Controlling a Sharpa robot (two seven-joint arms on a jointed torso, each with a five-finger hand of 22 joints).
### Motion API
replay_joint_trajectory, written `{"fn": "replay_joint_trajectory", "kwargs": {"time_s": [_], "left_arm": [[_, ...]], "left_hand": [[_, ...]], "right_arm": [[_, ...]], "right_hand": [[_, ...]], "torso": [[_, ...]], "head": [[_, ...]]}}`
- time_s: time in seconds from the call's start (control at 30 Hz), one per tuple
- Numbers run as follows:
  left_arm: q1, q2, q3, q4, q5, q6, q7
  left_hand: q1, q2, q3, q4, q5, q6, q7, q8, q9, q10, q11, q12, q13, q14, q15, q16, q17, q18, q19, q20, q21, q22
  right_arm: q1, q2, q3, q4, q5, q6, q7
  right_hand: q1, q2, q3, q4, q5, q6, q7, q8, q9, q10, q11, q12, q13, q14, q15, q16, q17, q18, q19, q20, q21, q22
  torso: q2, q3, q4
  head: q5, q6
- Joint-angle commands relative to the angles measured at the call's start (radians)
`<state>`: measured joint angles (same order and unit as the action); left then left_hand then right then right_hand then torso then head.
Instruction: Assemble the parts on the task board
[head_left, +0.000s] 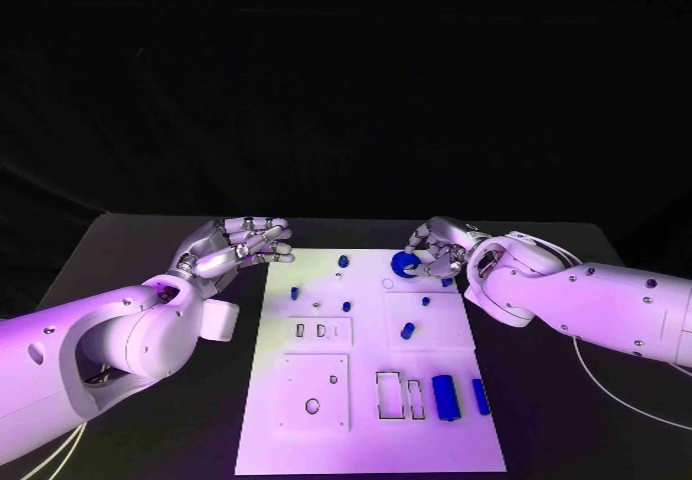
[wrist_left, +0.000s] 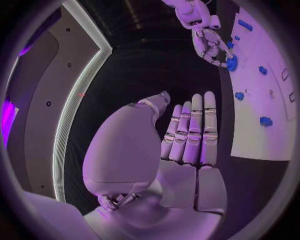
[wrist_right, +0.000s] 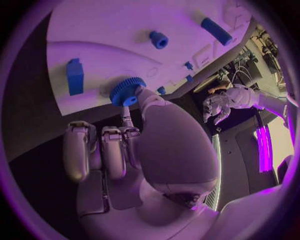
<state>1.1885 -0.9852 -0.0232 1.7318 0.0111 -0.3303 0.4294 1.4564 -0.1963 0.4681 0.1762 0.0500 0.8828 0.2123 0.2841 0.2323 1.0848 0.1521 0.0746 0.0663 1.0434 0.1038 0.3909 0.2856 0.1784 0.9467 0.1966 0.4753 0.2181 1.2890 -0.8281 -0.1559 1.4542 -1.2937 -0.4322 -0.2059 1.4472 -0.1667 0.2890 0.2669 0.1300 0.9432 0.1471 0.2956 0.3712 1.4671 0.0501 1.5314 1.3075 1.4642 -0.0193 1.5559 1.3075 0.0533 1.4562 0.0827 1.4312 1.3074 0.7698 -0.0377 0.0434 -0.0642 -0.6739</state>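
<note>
the flat white task board is lying between both hands. the right hand is pinching a round blue gear with bumpy teeth at the board's far edge. the left hand is holding nothing, fingers straight, just beside the board.

Small blue parts lie scattered on the white task board.

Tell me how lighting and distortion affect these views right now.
Head view: purple light washes the task board, black surroundings, board edges straight. Right wrist view: fisheye bends the board's edges; the blue gear at the right robot hand stays sharp. Left wrist view: dark frame, curved edges.
</note>
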Motion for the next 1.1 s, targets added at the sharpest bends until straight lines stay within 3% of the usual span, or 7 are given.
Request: {"fn": "replay_joint_trajectory", "kwargs": {"time_s": [0.03,0.23,0.4,0.7,0.9,1.1], "left_arm": [[0.001,0.001,0.001,0.000,-0.001,0.021,0.003],[0.001,0.005,0.001,0.000,-0.001,0.023,0.004],[0.001,0.006,0.001,-0.001,-0.001,0.024,0.003],[0.001,0.011,0.001,-0.001,-0.001,0.025,0.003],[0.001,0.012,0.001,0.000,-0.001,0.025,0.002],[0.001,0.015,0.001,-0.001,-0.005,0.026,0.001]], "left_hand": [[-0.009,0.000,0.000,-0.004,-0.001,-0.003,0.003,-0.006,-0.002,0.001,0.006,-0.004,0.001,-0.007,-0.001,0.006,0.001,0.000,-0.004,-0.001,0.004,0.001],[-0.010,0.001,-0.001,-0.004,-0.001,-0.003,0.003,-0.006,-0.002,0.001,0.006,-0.004,0.001,-0.007,-0.001,0.006,0.002,0.000,-0.005,0.000,0.005,0.001],[-0.010,0.001,-0.001,-0.004,-0.001,-0.003,0.003,-0.006,-0.002,0.001,0.006,-0.004,0.001,-0.007,-0.001,0.006,0.002,0.000,-0.005,0.000,0.005,0.001],[-0.010,0.001,-0.001,-0.004,-0.001,-0.003,0.003,-0.006,-0.002,0.001,0.006,-0.004,0.001,-0.007,-0.001,0.006,0.002,0.000,-0.005,0.000,0.005,0.001],[-0.010,0.001,0.000,-0.004,-0.001,-0.003,0.002,-0.006,-0.002,0.001,0.006,-0.005,0.001,-0.008,-0.001,0.006,0.003,0.000,-0.006,0.000,0.006,0.002],[-0.010,0.001,0.000,-0.004,-0.001,-0.003,0.002,-0.006,-0.002,0.001,0.006,-0.005,0.001,-0.008,-0.001,0.006,0.003,0.000,-0.006,0.000,0.006,0.002]], "right_arm": [[0.000,-0.002,0.003,0.051,-0.131,-0.100,-0.045],[0.000,0.019,0.006,0.124,-0.247,-0.144,-0.080],[-0.003,0.063,0.006,0.135,-0.295,-0.142,-0.085],[-0.025,0.147,0.005,0.097,-0.331,-0.124,-0.103],[-0.036,0.189,0.005,0.059,-0.335,-0.111,-0.102],[-0.043,0.214,0.004,0.032,-0.335,-0.101,-0.104]], "right_hand": [[-0.021,-0.009,0.010,0.003,-0.001,0.037,-0.027,-0.003,0.001,0.080,-0.009,0.007,0.229,0.099,-0.007,0.007,0.228,-0.010,0.010,0.000,0.008,0.105],[-0.037,-0.020,0.015,0.008,-0.001,0.041,-0.027,-0.006,0.000,0.081,-0.010,0.008,0.230,0.100,-0.008,0.007,0.231,-0.012,0.014,-0.001,0.013,0.112],[-0.041,-0.022,0.016,0.009,-0.001,0.042,-0.028,-0.007,0.000,0.081,-0.010,0.008,0.230,0.100,-0.008,0.008,0.232,-0.012,0.016,-0.001,0.015,0.115],[-0.041,-0.023,0.018,0.008,-0.001,0.041,-0.028,-0.008,0.000,0.081,-0.011,0.008,0.230,0.100,-0.008,0.008,0.232,-0.013,0.017,-0.002,0.016,0.116],[-0.040,-0.023,0.020,0.007,0.000,0.040,-0.028,-0.009,0.000,0.081,-0.011,0.008,0.230,0.100,-0.008,0.008,0.233,-0.013,0.017,-0.002,0.016,0.116],[-0.041,-0.024,0.023,0.007,0.000,0.039,-0.027,-0.011,-0.001,0.081,-0.011,0.008,0.230,0.100,-0.008,0.008,0.233,-0.012,0.016,-0.002,0.015,0.115]], "torso": [[0.000,0.0009,0.0001],[0.000,-0.0002,0.0021],[0.001,-0.0004,0.0009],[0.001,-0.0034,0.0073],[0.003,-0.0041,0.0052],[0.003,-0.0014,0.0031]], "head": [[0.001,0.001],[0.001,0.000],[0.008,-0.001],[0.015,-0.004],[0.024,-0.006],[0.030,-0.009]]}}
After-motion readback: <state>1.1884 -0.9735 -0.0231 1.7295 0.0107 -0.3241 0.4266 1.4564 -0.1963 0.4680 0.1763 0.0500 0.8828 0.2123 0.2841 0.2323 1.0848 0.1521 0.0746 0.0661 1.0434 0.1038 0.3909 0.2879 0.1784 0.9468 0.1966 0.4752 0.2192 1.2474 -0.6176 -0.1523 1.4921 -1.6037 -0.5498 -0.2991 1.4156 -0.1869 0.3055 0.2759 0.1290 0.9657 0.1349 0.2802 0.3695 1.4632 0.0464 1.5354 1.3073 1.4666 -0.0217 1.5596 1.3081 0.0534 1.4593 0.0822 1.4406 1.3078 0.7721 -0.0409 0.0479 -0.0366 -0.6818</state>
